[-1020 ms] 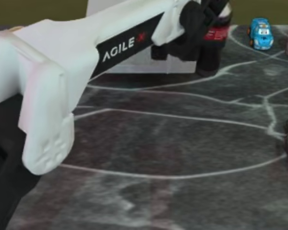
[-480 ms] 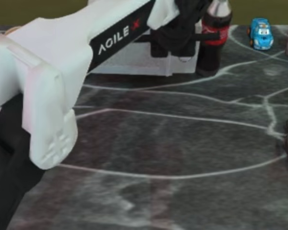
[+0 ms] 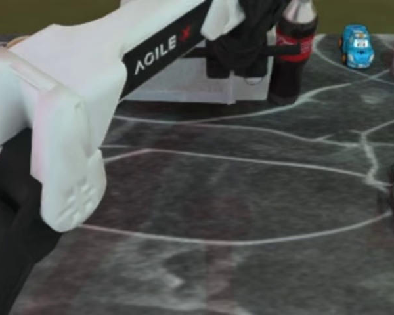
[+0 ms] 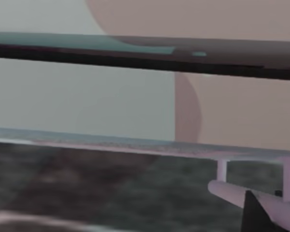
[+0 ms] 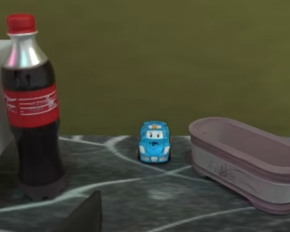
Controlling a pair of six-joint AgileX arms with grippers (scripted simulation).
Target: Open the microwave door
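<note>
The pale grey-white door [image 3: 184, 82] hangs slightly ajar on the microwave [image 3: 134, 8]; left gripper [image 3: 246, 49] at its handle, finger spread hidden, can't tell

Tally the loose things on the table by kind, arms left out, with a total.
Microwave: 1
Cola bottle: 1
Blue toy car: 1
Purple-grey oblong tub: 1
Total: 4

Left arm [image 3: 118, 72] stretched to far table edge; tool [image 3: 240, 56] there.
</note>
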